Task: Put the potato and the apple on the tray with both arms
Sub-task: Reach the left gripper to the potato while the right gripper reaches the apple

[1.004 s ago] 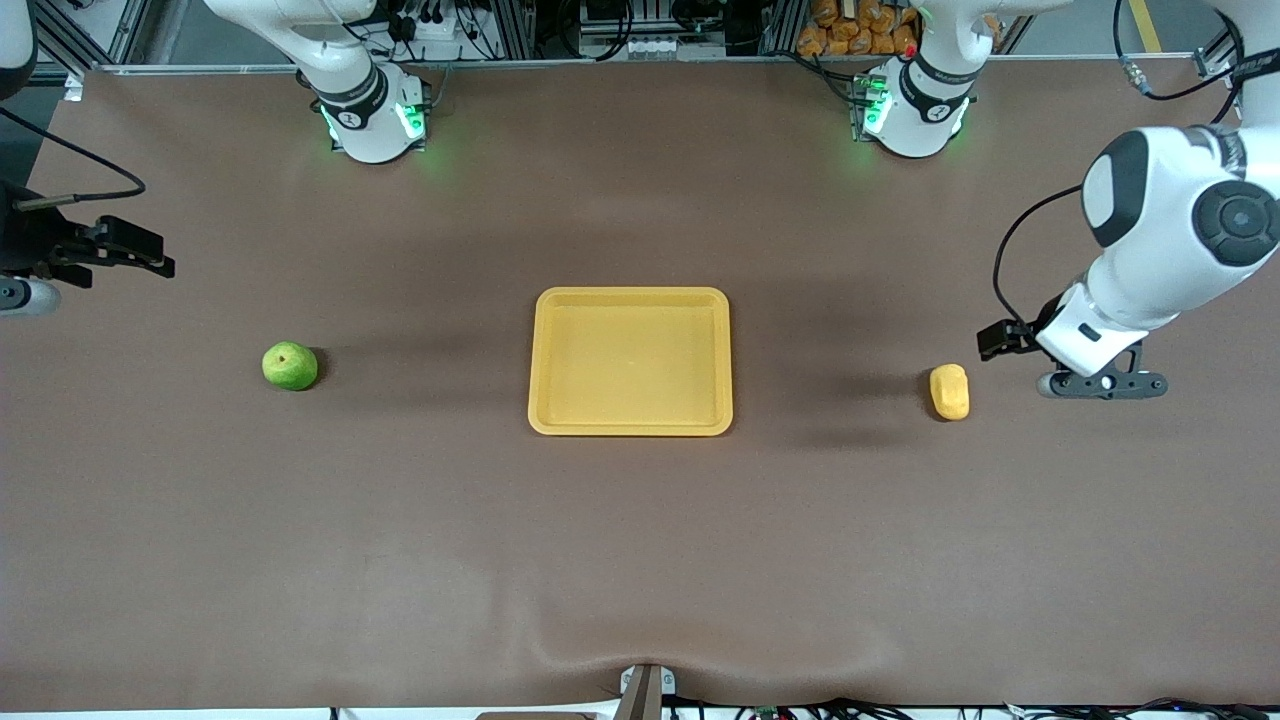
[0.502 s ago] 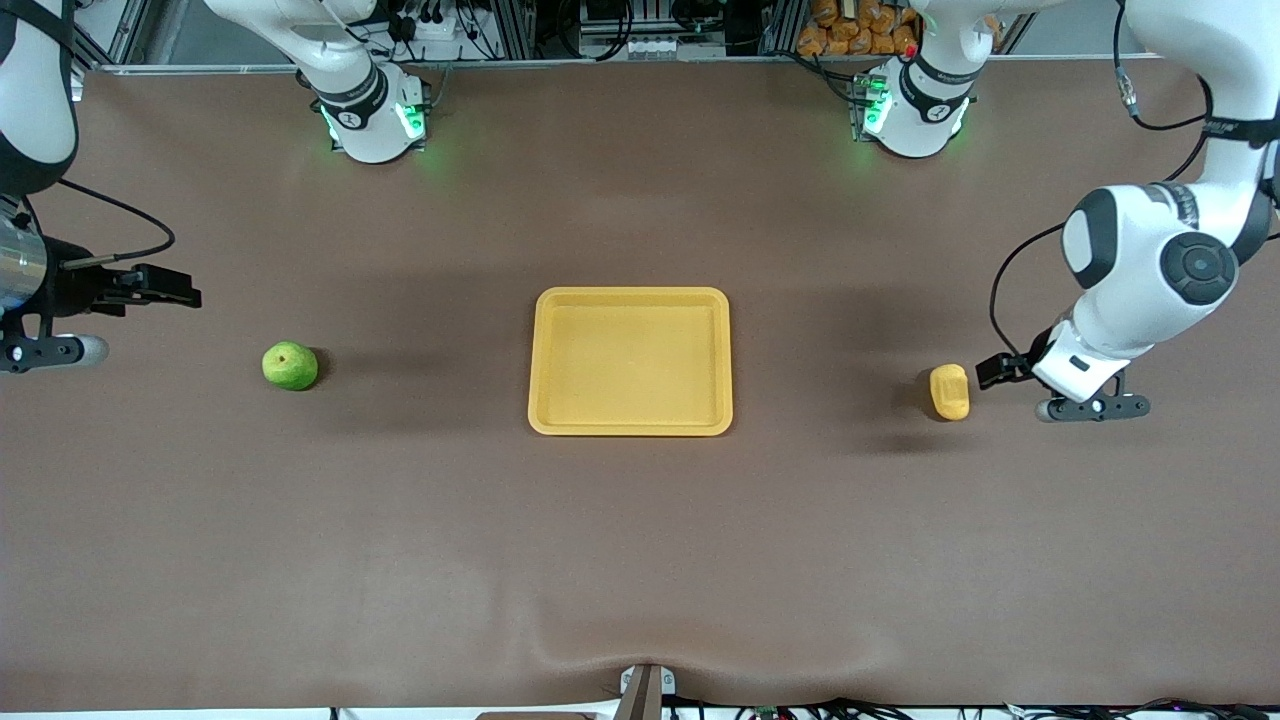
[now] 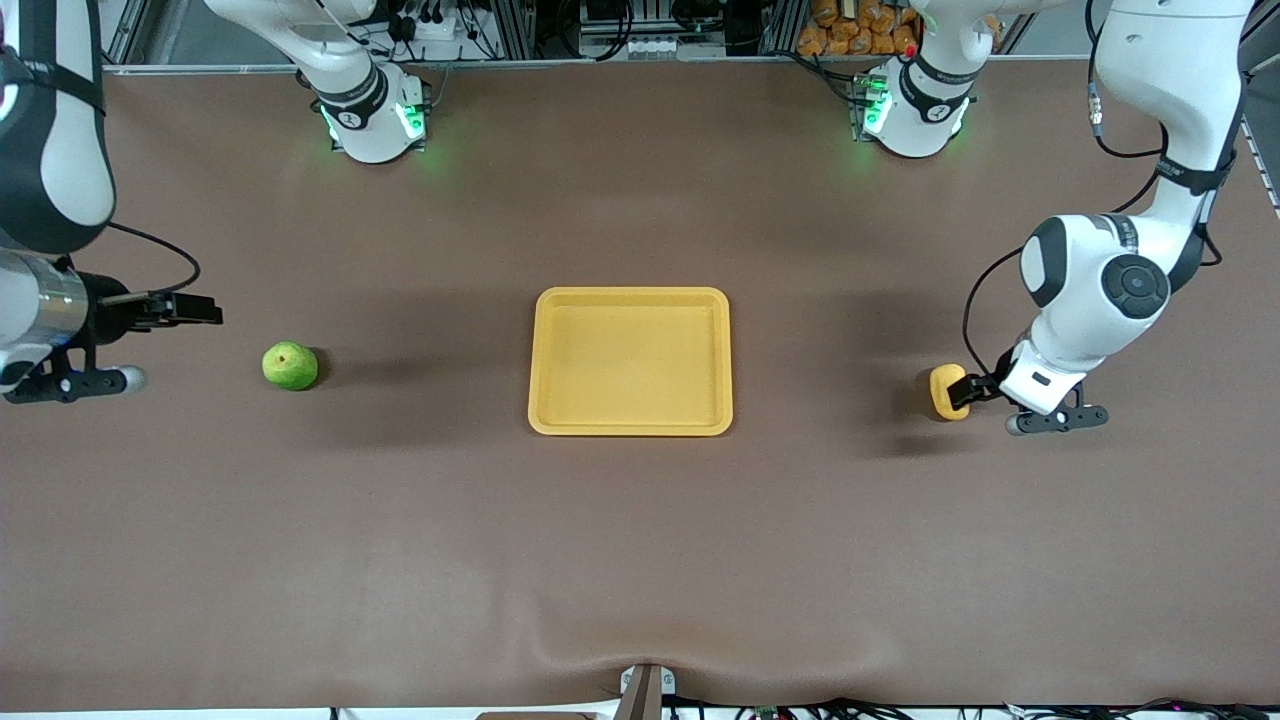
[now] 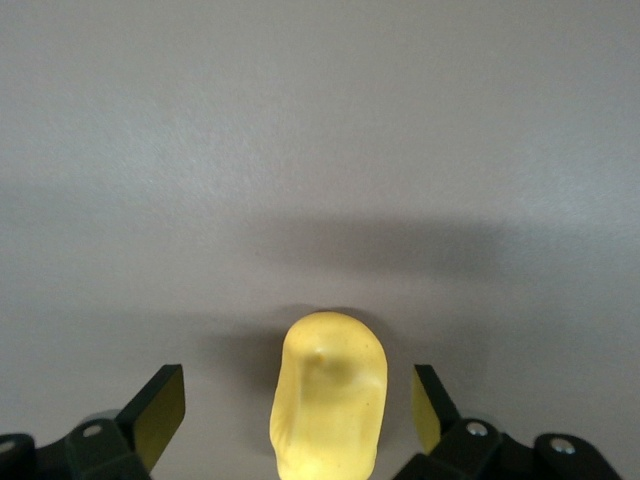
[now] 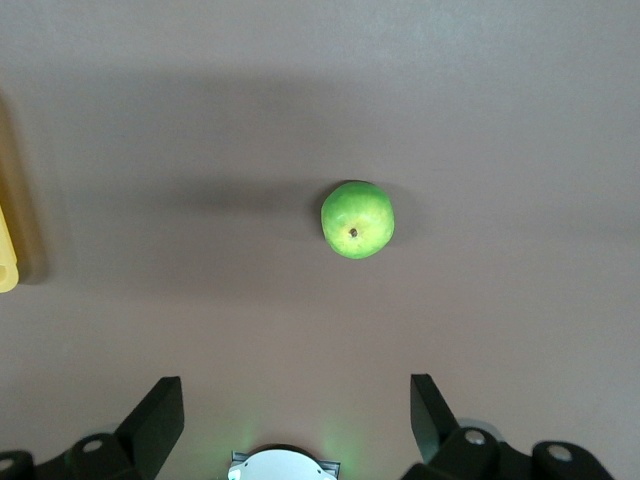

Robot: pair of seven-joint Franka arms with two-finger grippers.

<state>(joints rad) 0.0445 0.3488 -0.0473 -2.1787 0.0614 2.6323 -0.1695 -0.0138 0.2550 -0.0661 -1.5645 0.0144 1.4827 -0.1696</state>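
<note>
Both left gripper (image 4: 298, 410) jaws flank the potato (image 4: 328, 395), not touching.

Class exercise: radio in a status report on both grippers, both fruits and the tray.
Left gripper open, straddling potato on the table. Right gripper open, short of apple. Tray bare between them. Nothing blocking.

Potato, apple and tray on the brown desk

The yellow tray (image 3: 630, 361) sits flat in the middle with nothing in it. The round green apple (image 3: 290, 365) rests at its 9 o'clock, well apart, stem dimple up. The long yellow-orange potato (image 3: 945, 391) lies at the tray's 3 o'clock, well apart.
</note>
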